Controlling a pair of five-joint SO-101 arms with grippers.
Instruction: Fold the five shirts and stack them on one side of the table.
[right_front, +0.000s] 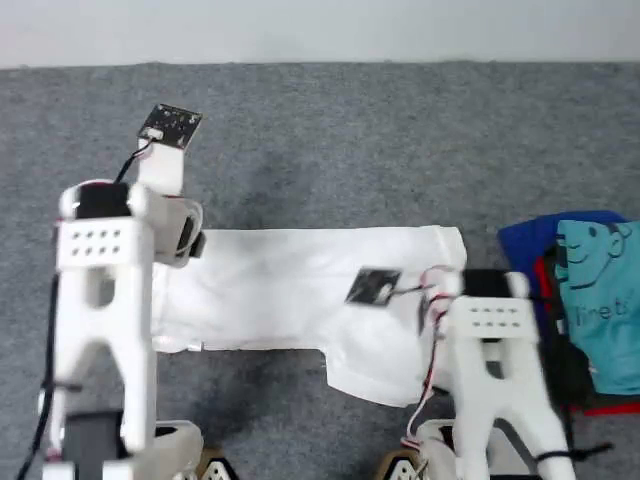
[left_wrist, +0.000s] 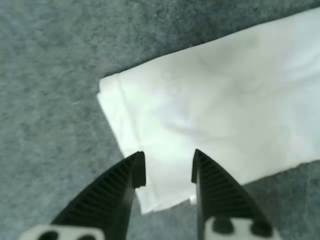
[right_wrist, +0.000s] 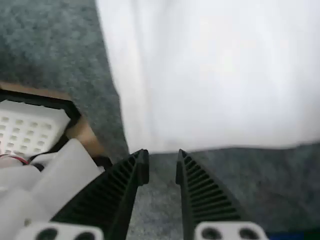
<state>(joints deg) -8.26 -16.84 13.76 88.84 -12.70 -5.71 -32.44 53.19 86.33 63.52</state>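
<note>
white shirt (right_front: 290, 290), one, spread; coloured shirt pile (right_front: 590, 310), one, near

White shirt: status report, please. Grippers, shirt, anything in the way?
Left gripper open over white shirt corner. Right gripper open, just off its edge. Shirt partly folded, lying flat. Coloured shirts piled alongside, nothing blocking.

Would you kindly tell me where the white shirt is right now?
In the high view the white shirt lies mid-table, the left arm over its left end and the pile of coloured shirts just beyond its right end.
</note>
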